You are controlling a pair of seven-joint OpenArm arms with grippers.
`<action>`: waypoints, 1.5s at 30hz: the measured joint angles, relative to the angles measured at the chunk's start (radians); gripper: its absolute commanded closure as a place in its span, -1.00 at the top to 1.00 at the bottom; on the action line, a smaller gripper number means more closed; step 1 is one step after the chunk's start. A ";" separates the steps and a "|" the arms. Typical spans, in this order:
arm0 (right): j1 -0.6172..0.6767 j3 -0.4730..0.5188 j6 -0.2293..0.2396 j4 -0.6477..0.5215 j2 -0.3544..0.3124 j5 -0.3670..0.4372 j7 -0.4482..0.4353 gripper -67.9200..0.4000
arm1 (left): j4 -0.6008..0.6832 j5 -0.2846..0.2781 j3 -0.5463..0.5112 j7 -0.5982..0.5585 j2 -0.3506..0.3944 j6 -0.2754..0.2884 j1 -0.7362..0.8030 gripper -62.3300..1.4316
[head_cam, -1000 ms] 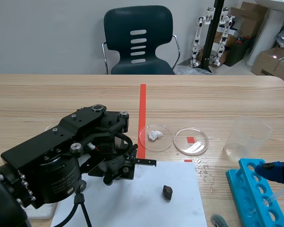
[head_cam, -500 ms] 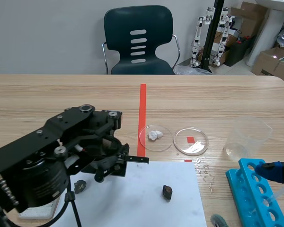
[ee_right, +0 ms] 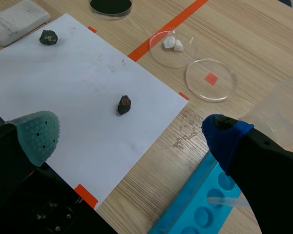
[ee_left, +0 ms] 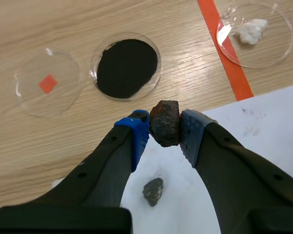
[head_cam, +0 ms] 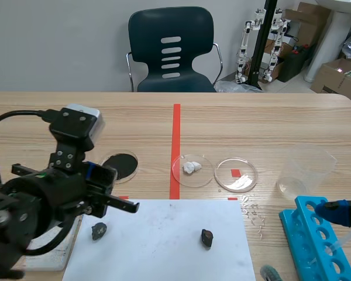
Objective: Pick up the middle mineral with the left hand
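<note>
My left gripper (ee_left: 164, 129) is shut on a dark reddish-brown mineral (ee_left: 165, 123), held above the far edge of the white paper (ee_left: 256, 129). Under the gripper a grey mineral (ee_left: 153, 190) lies on the paper. In the scene view the left arm (head_cam: 52, 196) stands raised at the left, and its fingers are partly hidden there. The grey mineral (head_cam: 98, 230) rests at the paper's left and a dark brown one (head_cam: 206, 237) right of the middle. My right gripper (ee_right: 132, 136) hangs open and holds nothing, beside the paper's near right corner.
A dish of black powder (head_cam: 120, 164), a dish with white pieces (head_cam: 192, 168) and an empty dish (head_cam: 236, 174) stand beyond the paper. A clear beaker (head_cam: 304, 170) and a blue tube rack (head_cam: 313, 237) are at the right. A white block (ee_right: 17, 17) lies left of the paper.
The left arm has pulled back to the left and risen, uncovering the black powder dish and the grey mineral. The right arm has not moved.
</note>
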State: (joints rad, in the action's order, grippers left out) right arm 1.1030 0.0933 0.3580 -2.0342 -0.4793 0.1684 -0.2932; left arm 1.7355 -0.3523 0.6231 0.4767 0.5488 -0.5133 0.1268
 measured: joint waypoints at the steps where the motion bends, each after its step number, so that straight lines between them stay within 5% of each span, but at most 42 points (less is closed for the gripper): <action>1: 0.000 0.000 0.000 0.000 0.000 0.000 0.000 0.80 | 0.021 0.000 -0.025 -0.042 0.023 0.027 0.035 -0.58; 10: 0.000 0.000 0.000 0.000 0.000 0.000 0.000 0.80 | 0.156 0.023 -0.208 -0.440 0.182 0.280 0.347 -0.58; 22: 0.000 0.000 0.000 0.000 0.000 0.000 0.000 0.80 | 0.166 0.135 -0.441 -0.740 0.202 0.465 0.668 -0.58; 29: 0.000 0.000 0.000 0.000 0.000 0.000 0.000 0.80 | 0.166 0.158 -0.519 -0.766 0.200 0.489 0.735 -0.58; 45: 0.000 0.000 0.000 0.000 0.000 0.000 0.000 0.80 | 0.166 0.158 -0.520 -0.751 0.200 0.489 0.729 -0.58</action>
State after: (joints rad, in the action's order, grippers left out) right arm 1.1030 0.0933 0.3584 -2.0342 -0.4793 0.1680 -0.2932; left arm 1.9018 -0.1940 0.1036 -0.2741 0.7483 -0.0246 0.8555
